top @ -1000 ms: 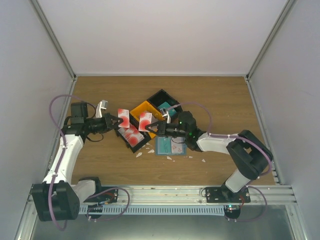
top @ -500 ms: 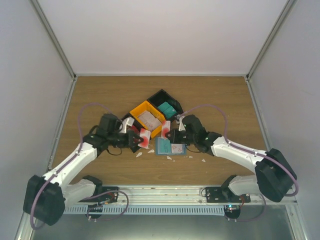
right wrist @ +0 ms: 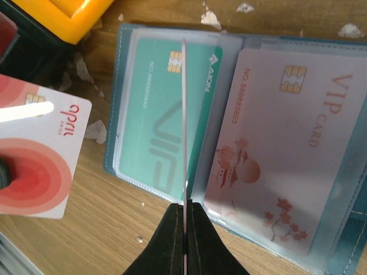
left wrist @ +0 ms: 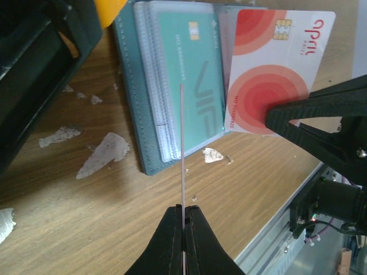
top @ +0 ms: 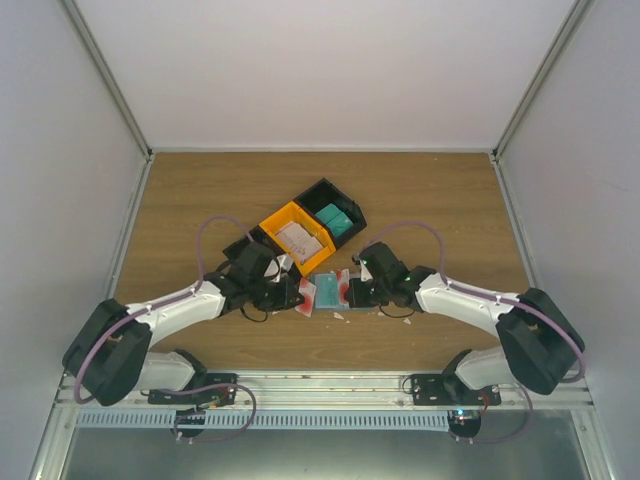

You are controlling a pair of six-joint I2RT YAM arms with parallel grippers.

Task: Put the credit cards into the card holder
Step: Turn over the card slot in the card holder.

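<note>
Your arms drop from mid-air to table level. The left gripper (left wrist: 183, 220) swings in from the far left and the right gripper (right wrist: 184, 215) slides across. Their red-and-white cards (left wrist: 269, 69), held high a second ago, now hang low, the left one beside the open card holder (left wrist: 135, 132) and the right one over it.

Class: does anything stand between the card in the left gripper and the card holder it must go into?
Nothing visible lies between the card in the left gripper and the card holder. But the nearest sleeve already holds a green card, and the right gripper holds another card close alongside.
</note>
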